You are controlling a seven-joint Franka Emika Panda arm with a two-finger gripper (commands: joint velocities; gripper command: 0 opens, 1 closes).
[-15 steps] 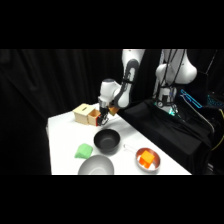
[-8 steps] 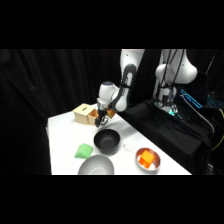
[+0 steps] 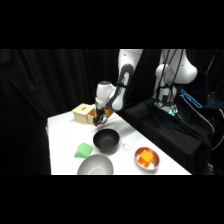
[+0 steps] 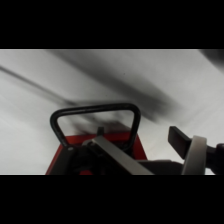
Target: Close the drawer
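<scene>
The drawer (image 3: 92, 118) — small, stiff and light by the look of it, set in a tan wooden box (image 3: 83, 113) at the counter's (image 3: 62, 141) far side — sits right at the gripper (image 3: 101, 120), and I'd press its orange-red front, not the thin loop handle (image 4: 94, 121). The fingers stand wide. The black bowl (image 3: 106, 140) stands just on the near side of the fingers, and a green block (image 3: 84, 149), grey bowl (image 3: 96, 165) and orange-filled dish (image 3: 146, 158) lie farther off — none blocks the push.
</scene>
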